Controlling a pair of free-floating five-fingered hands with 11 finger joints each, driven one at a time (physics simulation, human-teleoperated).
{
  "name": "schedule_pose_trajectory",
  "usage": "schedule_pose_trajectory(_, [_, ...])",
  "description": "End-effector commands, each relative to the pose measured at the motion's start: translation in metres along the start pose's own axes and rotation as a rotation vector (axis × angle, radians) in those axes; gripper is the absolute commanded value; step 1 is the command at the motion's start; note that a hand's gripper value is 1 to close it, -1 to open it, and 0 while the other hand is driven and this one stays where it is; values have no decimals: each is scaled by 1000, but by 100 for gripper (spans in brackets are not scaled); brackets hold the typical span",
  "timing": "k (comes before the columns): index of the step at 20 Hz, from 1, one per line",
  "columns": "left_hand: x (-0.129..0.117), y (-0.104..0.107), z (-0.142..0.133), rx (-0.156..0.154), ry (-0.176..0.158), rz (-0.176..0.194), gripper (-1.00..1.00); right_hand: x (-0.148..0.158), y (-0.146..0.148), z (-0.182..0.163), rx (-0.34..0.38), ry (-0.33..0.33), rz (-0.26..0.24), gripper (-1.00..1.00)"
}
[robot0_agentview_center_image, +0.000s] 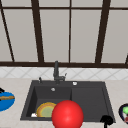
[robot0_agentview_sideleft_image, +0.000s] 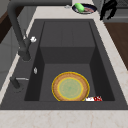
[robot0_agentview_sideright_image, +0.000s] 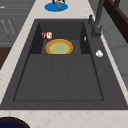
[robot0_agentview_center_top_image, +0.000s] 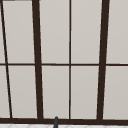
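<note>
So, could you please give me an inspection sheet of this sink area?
Surface: pale counter around a dark sink.
Job's things: blue plate with a brown thing on it, by the left hand; dark bowl holding something green, by the right hand.
Clutter: yellow plate and a small red-and-white item in the basin; red ball before the sink's front edge.
Hands: left hand at the front view's left edge; right hand at the sink's front right corner.
Cables: nothing seen.
Surroundings: faucet, tiled backsplash, window.
</note>
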Motion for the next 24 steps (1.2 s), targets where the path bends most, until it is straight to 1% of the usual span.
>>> schedule_pose_trajectory(1, [19,14,-16,-42,6,-31,-100,0,0,0,0,0,0,0])
schedule_pose_trajectory(2, [24,19,-20,-54,2,-26,-100,0,0,0,0,0,0,0])
schedule_pose_trajectory(4, [33,27,-29,-60,2,-16,-100,0,0,0,0,0,0,0])
schedule_pose_trajectory(6, [41,30,-38,-61,8,-9,-100,0,0,0,0,0,0,0])
schedule_pose_trajectory(7, [46,31,-41,-66,9,-7,-100,0,0,0,0,0,0,0])
schedule_pose_trajectory(9, [59,29,-53,-82,8,-20,-100,0,0,0,0,0,0,0])
schedule_pose_trajectory(10, [64,30,-58,-86,11,-21,-100,0,0,0,0,0,0,0])
schedule_pose_trajectory(17, [108,37,-90,-114,35,6,-100,0,0,0,0,0,0,0])
schedule_pose_trajectory(24, [155,44,-121,-130,46,11,-100,0,0,0,0,0,0,0])
